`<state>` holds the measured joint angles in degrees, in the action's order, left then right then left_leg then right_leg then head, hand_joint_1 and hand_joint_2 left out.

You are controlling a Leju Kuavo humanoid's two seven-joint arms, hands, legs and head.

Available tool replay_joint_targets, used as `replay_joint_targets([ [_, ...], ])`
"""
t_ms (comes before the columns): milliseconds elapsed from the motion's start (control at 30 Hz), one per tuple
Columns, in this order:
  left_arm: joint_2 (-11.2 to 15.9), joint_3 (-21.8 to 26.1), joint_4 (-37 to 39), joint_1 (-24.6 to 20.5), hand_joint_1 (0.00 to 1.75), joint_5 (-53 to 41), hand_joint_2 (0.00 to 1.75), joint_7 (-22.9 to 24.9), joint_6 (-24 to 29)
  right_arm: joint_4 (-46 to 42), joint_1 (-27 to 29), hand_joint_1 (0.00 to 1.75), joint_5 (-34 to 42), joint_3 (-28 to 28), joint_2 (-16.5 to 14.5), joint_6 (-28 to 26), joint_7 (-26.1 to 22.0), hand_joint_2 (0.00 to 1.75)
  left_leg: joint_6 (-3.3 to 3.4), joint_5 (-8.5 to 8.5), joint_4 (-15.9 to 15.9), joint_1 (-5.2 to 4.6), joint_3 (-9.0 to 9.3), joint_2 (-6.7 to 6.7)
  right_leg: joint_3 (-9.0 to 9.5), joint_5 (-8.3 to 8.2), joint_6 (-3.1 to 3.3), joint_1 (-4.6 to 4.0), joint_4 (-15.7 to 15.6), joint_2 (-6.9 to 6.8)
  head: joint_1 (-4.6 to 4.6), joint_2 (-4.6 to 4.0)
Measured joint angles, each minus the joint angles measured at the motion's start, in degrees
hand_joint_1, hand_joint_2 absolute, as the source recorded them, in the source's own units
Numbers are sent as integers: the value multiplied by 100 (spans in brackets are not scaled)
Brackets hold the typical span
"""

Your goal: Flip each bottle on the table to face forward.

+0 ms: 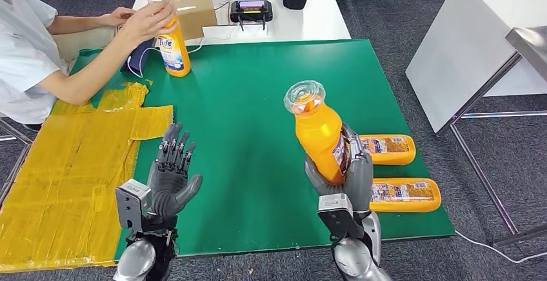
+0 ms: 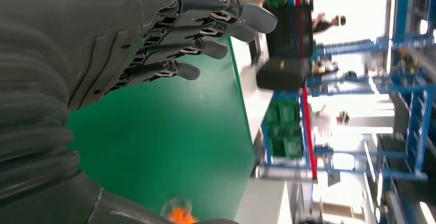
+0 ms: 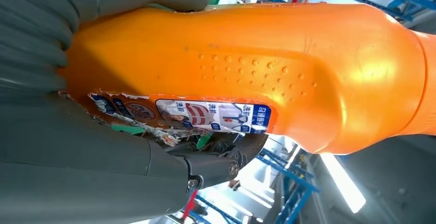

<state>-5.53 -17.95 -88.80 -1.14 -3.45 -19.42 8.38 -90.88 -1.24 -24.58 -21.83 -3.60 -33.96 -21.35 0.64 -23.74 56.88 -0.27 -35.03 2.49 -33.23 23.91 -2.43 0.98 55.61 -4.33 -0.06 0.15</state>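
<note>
Right hand (image 1: 345, 181) grips a bottle (image 1: 317, 133) lower right of centre, raised upright, likely for turning its label; left hand (image 1: 171, 171) hovers open, lower left; two bottles (image 1: 393, 171) lie flat beside.

The one word that can be read is the brand "Tide", printed in dark letters on the label of the upright orange plastic bottle with a clear cap (image 1: 171, 42) that a person's hand (image 1: 147, 20) steadies at the far left of the green desk (image 1: 245, 139). The orange bottle gripped by the right hand (image 1: 348, 179) carries a torn blue-and-white label (image 3: 213, 116) with Chinese characters and small pictures, too small and turned to make out. The two orange bottles lying flat near the desk's right edge (image 1: 386, 149) (image 1: 405, 194) bear white and blue labels whose print is too fine to read.
</note>
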Motion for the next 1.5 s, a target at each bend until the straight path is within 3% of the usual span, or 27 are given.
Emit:
replay_joint_targets([
  [200,146,-349,-247,131,0,-3,175,-189,-184,-22,22,175,473,128,-28,395,16,175,0,0,0,0,-2,-2,1,0,0,1,0,-1,0,0],
  [300,209,-502,-360,157,0,-73,175,-255,-198,35,-38,175,568,99,-26,982,122,175,0,-1,-1,0,-4,-1,0,0,0,1,0,-1,0,0],
  [400,249,-621,-415,153,0,-79,175,-288,-262,274,-235,175,376,-89,-11,1632,240,175,1,0,-1,0,-2,-1,0,0,0,1,0,-1,0,0],
  [600,289,-729,-425,83,0,-108,175,-314,-358,778,-645,175,-267,-729,-1,2172,237,175,1,4,-1,2,-1,-1,2,0,0,-1,2,-1,0,0],
  [767,296,-730,-425,-1,0,-179,175,-327,-342,960,-822,175,-512,-1251,-30,2216,217,175,1,3,-1,2,-2,-3,1,0,0,0,2,-3,0,0],
  [1200,287,-712,-17,-219,0,-699,175,-271,252,962,-927,175,-744,-1809,17,2002,221,175,2,3,-1,1,-2,-4,1,0,0,1,1,-3,1,0],
  [1367,221,-710,273,-363,33,-881,175,-317,434,959,-931,175,-674,-1821,73,1919,300,175,2,3,-1,0,-3,-6,3,0,0,1,2,-3,2,0],
  [1500,161,-702,368,-389,33,-903,175,-404,546,959,-953,175,-643,-1821,85,1897,334,175,2,3,0,0,-3,-7,3,0,0,1,1,-3,1,0],
])
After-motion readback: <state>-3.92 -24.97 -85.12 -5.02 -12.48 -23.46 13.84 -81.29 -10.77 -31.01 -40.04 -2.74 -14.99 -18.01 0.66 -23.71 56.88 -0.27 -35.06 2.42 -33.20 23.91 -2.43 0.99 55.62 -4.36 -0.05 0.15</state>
